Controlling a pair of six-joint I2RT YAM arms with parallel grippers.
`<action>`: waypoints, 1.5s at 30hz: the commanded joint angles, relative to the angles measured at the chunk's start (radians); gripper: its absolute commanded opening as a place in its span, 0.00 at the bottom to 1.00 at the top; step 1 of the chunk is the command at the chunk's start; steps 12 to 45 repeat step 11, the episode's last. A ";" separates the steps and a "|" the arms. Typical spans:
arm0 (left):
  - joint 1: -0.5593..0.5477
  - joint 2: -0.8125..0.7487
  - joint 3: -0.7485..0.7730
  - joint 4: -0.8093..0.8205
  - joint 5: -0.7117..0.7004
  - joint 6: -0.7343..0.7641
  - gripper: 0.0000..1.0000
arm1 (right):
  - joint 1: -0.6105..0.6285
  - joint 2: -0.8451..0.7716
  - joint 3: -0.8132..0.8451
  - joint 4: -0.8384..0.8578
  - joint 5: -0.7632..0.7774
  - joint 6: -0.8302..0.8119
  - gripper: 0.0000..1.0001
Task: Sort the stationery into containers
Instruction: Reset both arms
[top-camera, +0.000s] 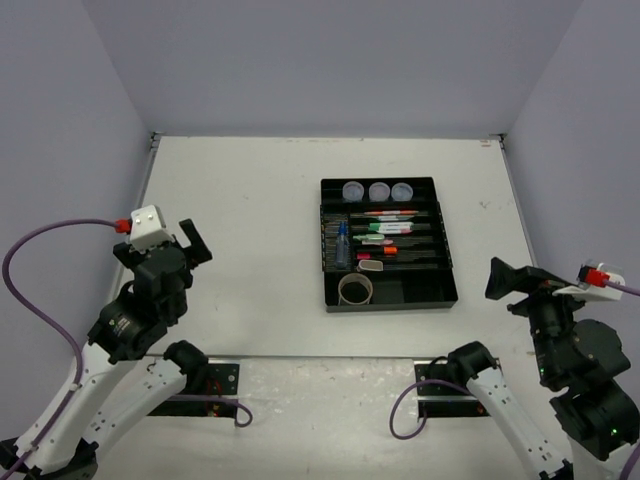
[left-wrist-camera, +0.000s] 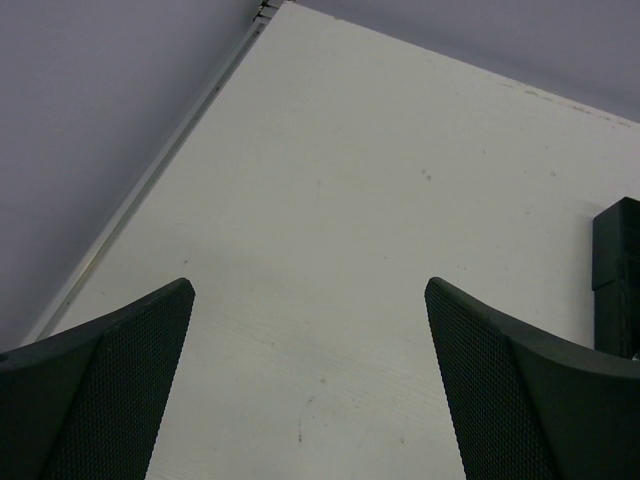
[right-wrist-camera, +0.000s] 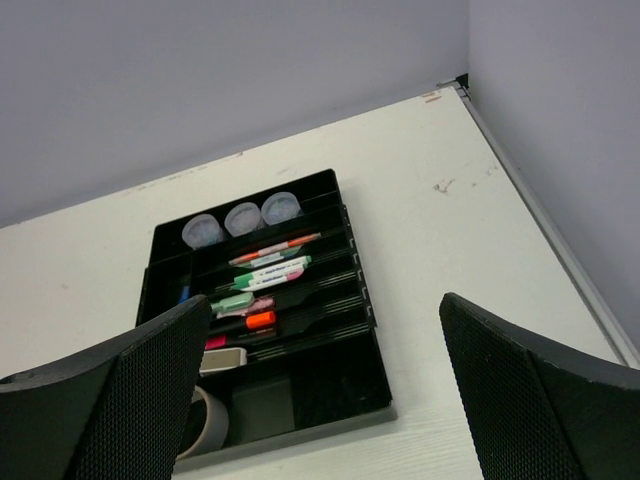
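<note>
The black organiser tray (top-camera: 452, 296) lies right of the table's middle with the stationery in its compartments. Three clear tubs (top-camera: 379, 190) fill the far section. Coloured pens (top-camera: 390, 213) and highlighters (right-wrist-camera: 260, 320) lie in the long slots, and a blue-capped bottle (top-camera: 343, 240) lies at the left. The tan tape roll (top-camera: 355, 289) and a small white block (right-wrist-camera: 225, 357) sit at the near end. My left gripper (top-camera: 178, 242) hangs open over bare table, far left of the tray. My right gripper (top-camera: 505, 280) is open and empty, raised near the tray's right side.
Grey walls enclose the white table (top-camera: 240, 260) on three sides, with a wall seam along the left edge (left-wrist-camera: 150, 170). A corner of the tray (left-wrist-camera: 615, 290) shows at the right of the left wrist view. Purple cables (top-camera: 60, 232) trail from both arms.
</note>
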 joint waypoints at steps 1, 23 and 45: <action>0.005 -0.002 -0.007 0.066 -0.033 0.021 1.00 | 0.004 -0.028 -0.020 0.009 0.050 -0.016 0.99; 0.006 -0.031 -0.031 0.080 -0.006 0.022 1.00 | 0.004 -0.044 -0.055 0.045 0.093 0.010 0.99; 0.006 -0.031 -0.031 0.080 -0.006 0.022 1.00 | 0.004 -0.044 -0.055 0.045 0.093 0.010 0.99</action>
